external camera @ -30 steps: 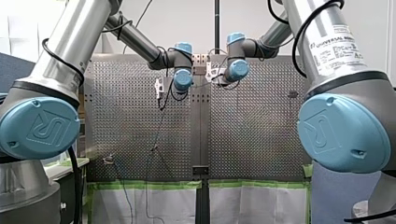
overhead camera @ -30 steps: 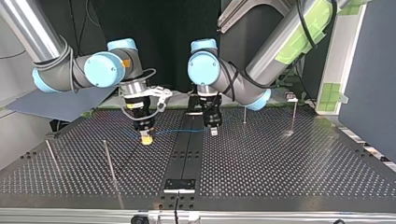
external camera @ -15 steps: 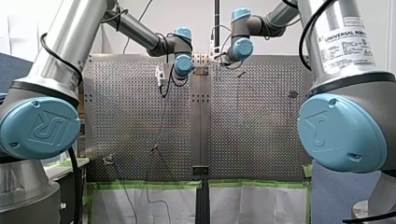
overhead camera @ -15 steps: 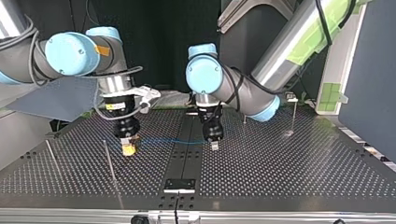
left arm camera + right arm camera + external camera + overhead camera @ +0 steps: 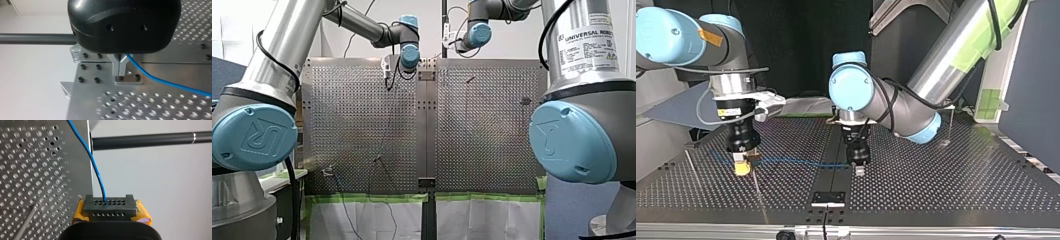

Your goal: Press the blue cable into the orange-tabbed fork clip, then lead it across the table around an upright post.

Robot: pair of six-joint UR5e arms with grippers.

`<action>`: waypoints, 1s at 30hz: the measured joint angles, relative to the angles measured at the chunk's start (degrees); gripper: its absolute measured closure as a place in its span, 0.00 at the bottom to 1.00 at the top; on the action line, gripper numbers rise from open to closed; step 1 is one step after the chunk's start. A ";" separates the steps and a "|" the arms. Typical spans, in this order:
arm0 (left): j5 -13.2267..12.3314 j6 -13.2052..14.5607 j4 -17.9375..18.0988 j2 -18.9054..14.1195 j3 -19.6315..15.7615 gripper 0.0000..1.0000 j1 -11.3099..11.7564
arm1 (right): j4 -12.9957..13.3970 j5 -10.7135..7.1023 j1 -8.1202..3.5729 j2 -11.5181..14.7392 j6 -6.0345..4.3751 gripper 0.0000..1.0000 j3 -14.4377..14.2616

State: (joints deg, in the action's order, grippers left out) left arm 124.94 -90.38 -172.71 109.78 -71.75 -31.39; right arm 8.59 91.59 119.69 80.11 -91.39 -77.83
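The blue cable (image 5: 796,161) runs taut just above the table between my two grippers. At the top view's left, my right gripper (image 5: 742,167) with yellow pads holds a dark, holed block that the cable runs into. The right wrist view shows the cable (image 5: 96,170) leaving the block between its jaws (image 5: 110,207). My left gripper (image 5: 859,170) stands over the black centre strip. Its metal fingers (image 5: 120,66) are shut on the cable (image 5: 160,81), which trails off to one side. A thin upright post (image 5: 756,187) stands right beside my right gripper. A small red-tabbed fixture (image 5: 328,171) sits at the near left corner in the front view.
Other thin posts stand at the top view's left (image 5: 691,165) and back right (image 5: 951,125). A black plate (image 5: 828,198) lies on the centre strip near the table's edge. A black pole (image 5: 150,141) crosses beyond the table edge in the right wrist view.
Both arms have carried the cable toward the top view's camera. My right gripper has swung to that view's left, up to the thin post. The cable span between the grippers has lengthened.
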 joint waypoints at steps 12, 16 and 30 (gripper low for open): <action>-0.89 0.38 -3.22 2.55 5.71 1.00 -1.14 | -0.37 -0.04 -3.01 0.09 -0.24 1.00 -0.08; -0.97 0.30 -5.30 4.34 7.79 1.00 -1.90 | -0.41 -0.13 -4.08 0.08 -0.57 1.00 -0.08; -1.04 0.10 -8.87 7.41 15.80 1.00 -4.34 | -0.82 -0.86 -8.28 0.00 -0.78 1.00 -0.26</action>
State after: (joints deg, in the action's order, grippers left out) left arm 123.90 -90.28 -181.57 117.18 -55.95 -35.73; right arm 7.77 90.73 111.40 80.11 -92.18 -78.09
